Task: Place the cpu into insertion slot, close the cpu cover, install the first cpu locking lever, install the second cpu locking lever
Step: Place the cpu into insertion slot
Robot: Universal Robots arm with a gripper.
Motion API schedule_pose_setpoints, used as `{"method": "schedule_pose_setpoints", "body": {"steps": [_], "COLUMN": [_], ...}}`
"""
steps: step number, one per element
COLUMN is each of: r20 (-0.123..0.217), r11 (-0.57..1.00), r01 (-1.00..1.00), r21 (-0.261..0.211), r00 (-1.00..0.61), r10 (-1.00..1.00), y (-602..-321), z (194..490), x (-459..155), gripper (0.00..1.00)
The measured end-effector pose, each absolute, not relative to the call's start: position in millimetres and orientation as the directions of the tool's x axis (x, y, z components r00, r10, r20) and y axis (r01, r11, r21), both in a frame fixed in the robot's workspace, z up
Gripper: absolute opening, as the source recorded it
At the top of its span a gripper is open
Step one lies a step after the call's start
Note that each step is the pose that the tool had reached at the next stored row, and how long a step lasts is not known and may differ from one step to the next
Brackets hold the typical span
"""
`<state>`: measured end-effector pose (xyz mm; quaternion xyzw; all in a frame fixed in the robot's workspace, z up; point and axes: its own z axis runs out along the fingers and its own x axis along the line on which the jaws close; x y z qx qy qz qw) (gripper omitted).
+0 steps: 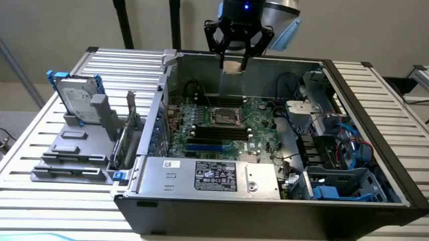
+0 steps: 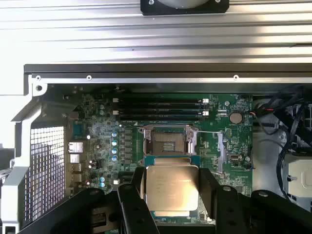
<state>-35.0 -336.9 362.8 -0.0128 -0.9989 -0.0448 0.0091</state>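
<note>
Several memory slots (image 2: pixel 161 108) lie beside the insertion slot (image 2: pixel 168 143).

We see the gripper (image 1: pixel 233 65) high over the open case (image 1: pixel 268 218), the cpu (image 1: pixel 232 68) clamped between its fingers. The insertion slot (image 1: pixel 226 116) sits mid-board on the motherboard (image 1: pixel 258 120), well below the cpu.

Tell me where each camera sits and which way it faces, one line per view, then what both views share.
Exterior view: off the arm, raised beside the open computer case, looking down into it; the gripper hangs above the case's far side, gripping the cpu.
Wrist view: on the wrist, looking down past the fingers onto the motherboard; the fingers flank the cpu.
Shared: cpu, gripper, motherboard and the insertion slot.
</note>
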Motion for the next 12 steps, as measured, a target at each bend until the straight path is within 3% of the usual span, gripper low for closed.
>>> {"method": "schedule_pose_setpoints", "body": {"steps": [12], "r20": [0.019], "r11": [0.996], "r01": [0.026], "r21": [0.089], "r00": [-1.000], "r10": [0.025], "y": [-336.9], "z": [362.9], "x": [-35.0], "gripper": [0.55]}}
